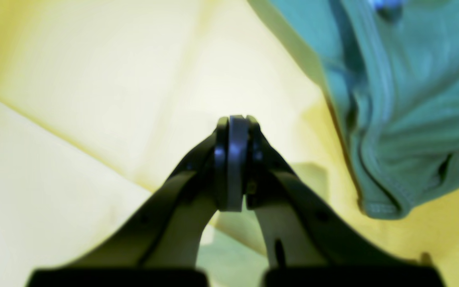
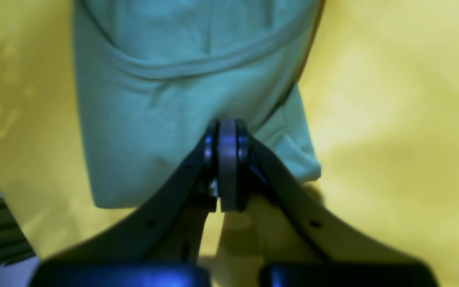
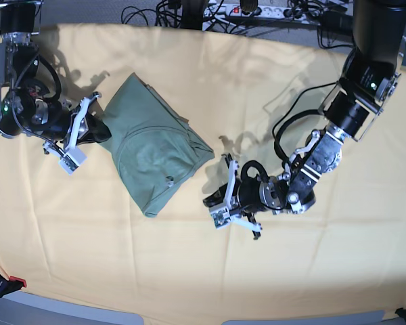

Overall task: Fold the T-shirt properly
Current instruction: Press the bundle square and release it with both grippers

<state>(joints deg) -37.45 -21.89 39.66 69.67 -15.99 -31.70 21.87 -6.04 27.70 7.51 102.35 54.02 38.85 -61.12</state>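
At the left of the base view, the right end effector (image 3: 88, 125) sits at the upper-left edge of the T-shirt (image 3: 152, 145); its wrist camera shows the fingertips pressed together with nothing between them, the green fabric lying just beyond the tips (image 2: 228, 159). The T-shirt, sage green and already folded into a compact, somewhat rumpled bundle, rests on the yellow-orange cloth (image 3: 189, 271) that covers the desk, left of centre. Further right, the left end effector (image 3: 223, 196) hangs low over the cloth just beside the shirt's right corner, apart from it, also clenched on nothing (image 1: 233, 159). Cables (image 3: 257, 13) and a power strip lie along the far edge.
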